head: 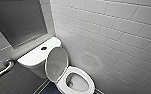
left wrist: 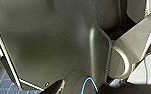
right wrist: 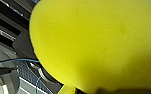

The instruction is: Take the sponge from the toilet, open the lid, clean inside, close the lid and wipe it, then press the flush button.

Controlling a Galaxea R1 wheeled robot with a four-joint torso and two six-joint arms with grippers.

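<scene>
The white toilet stands against the tiled wall in the head view, its bowl open to the camera. Its lid is raised and leans back against the boxy tank. The small dark flush button sits on the tank's flat top. In the right wrist view the bright yellow sponge looms very close, and my right gripper is shut on it. The left wrist view faces dark grey panels of my own body, and my left gripper is open with nothing in it.
A metal grab bar is fixed to the wall left of the tank. White tiled walls close in behind and to the right of the toilet. Dark blue floor tiles lie to the left of the bowl.
</scene>
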